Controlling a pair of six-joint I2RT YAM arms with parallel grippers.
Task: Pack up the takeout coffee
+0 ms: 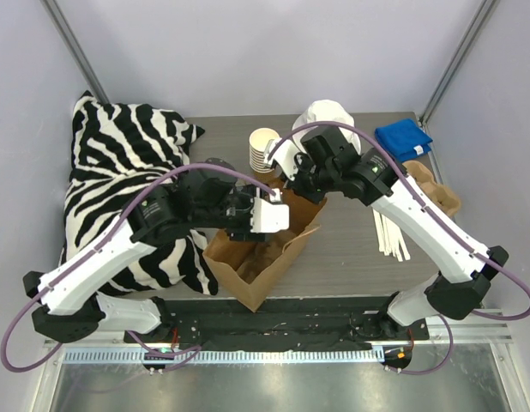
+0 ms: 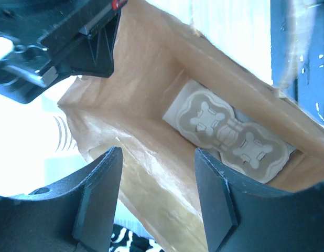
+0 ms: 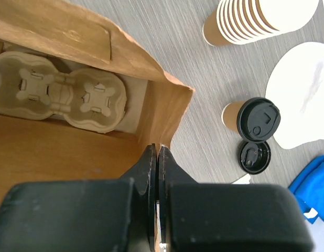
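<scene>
Black-fingered, the left hand [image 2: 157, 202] hangs with its jaws apart at the mouth of the brown paper bag [image 2: 141, 121], with a pulp cup tray [image 2: 230, 134] lying at the bottom beyond its fingertips. The right hand [image 3: 157, 155] is pinched tight on the bag's rim. To that hand's right, outside the bag, the takeout coffee [image 3: 255, 118] stands lidded on the table [image 3: 193, 63], just beside a loose black lid [image 3: 255, 156].

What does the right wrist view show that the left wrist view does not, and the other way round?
Only the right wrist view: the lidded coffee, a loose lid beside it, the cup stack and a blue cloth, all outside the bag.
Only the left wrist view: the left tool, open at the bag's mouth, and a bit of zebra pillow.
Both: the open bag, the tray lying at its bottom, and the right tool shut on the bag's rim.
</scene>
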